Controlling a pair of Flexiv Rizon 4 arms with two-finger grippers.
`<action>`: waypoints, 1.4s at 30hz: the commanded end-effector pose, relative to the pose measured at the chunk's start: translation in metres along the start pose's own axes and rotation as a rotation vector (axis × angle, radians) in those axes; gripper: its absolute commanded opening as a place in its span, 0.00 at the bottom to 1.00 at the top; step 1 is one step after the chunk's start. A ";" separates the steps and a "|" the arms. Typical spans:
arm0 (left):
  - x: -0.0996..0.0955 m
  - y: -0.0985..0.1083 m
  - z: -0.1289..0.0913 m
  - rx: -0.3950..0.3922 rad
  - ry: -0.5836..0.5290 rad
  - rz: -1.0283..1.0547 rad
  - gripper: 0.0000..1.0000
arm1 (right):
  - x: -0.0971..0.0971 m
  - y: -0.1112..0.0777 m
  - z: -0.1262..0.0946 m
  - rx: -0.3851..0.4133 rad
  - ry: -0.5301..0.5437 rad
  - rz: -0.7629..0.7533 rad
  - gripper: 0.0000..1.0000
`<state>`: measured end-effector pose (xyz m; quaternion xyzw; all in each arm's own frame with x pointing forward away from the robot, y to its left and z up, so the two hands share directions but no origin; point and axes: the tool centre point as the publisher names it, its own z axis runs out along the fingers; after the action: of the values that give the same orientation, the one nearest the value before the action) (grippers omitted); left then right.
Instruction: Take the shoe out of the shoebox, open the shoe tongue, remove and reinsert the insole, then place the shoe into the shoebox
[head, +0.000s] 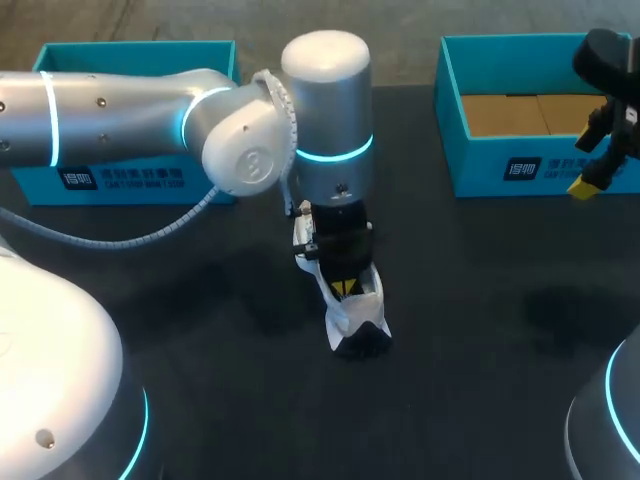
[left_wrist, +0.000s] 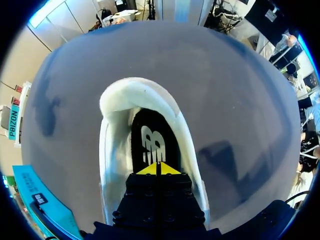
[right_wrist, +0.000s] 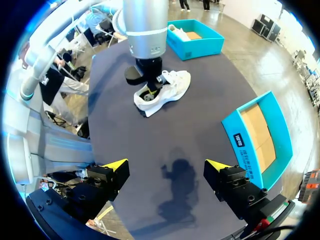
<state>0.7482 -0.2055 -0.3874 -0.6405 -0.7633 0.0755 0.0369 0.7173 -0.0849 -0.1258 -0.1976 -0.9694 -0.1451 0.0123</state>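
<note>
Near the table's middle, shoe: the white shoe (head: 358, 318) stands on the dark table (head: 480, 330), outside both boxes, with its opening turned up.
Insole: the black insole (left_wrist: 149, 137) lies inside the shoe and seems flat, as far as it shows.
Left jaws: they come from the left arm (head: 120, 110) and point straight down into the opening. The yellow tips (left_wrist: 149, 169) are pressed together just at the insole. I cannot tell if a thin edge is nipped between them.
Step in hand: I judge it is the work on the insole, but lifting out or pressing back, I cannot say.
How to do it well: move slowly along the length of the shoe, because nothing holds the shoe and it may tip or slide. The other arm could steady it. Keep the insole from folding at the collar.
Far right, right jaws: they hang over the near wall of the right shoebox (head: 520, 150), spread wide, with nothing between them.
Right shoebox: open, and only a brown cardboard floor shows inside.
Far left, second box (head: 130, 180): it is partly hidden behind the left arm.
</note>
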 end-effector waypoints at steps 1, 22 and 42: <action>-0.006 0.001 0.010 -0.001 0.006 -0.001 0.00 | -0.002 0.002 0.000 0.005 0.002 0.001 1.00; -0.003 -0.030 -0.012 0.043 0.037 0.066 0.00 | -0.002 0.002 0.000 0.005 0.002 0.001 1.00; -0.019 -0.028 0.024 0.002 0.034 0.024 0.00 | -0.002 0.002 0.000 0.005 0.002 0.001 1.00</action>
<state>0.7223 -0.2301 -0.4045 -0.6514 -0.7535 0.0675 0.0577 0.7175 -0.0849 -0.1257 -0.1972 -0.9695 -0.1447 0.0122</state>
